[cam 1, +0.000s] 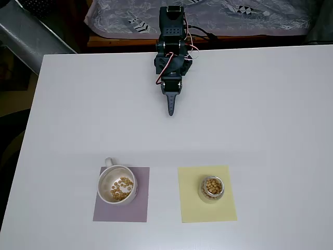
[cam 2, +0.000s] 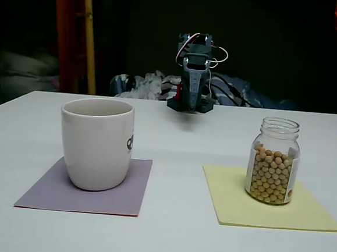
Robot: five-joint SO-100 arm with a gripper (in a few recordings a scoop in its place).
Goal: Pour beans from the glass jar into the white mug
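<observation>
The white mug (cam 1: 117, 183) (cam 2: 96, 143) stands upright on a purple mat (cam 1: 121, 195) (cam 2: 88, 185), with a few tan beans (cam 1: 122, 188) on its bottom. The clear glass jar (cam 1: 212, 188) (cam 2: 273, 160) stands upright on a yellow mat (cam 1: 206, 193) (cam 2: 268, 199), mostly full of beans (cam 2: 271, 175). My gripper (cam 1: 171, 108) (cam 2: 192, 98) is folded back at the far side of the table, well apart from both, pointing toward the near edge. Its fingers lie together and hold nothing.
The dark arm base (cam 1: 172, 52) sits at the table's far edge. Bare white tabletop (cam 1: 250, 114) lies between the arm and the two mats. Patterned cloth (cam 1: 218, 15) lies behind the table.
</observation>
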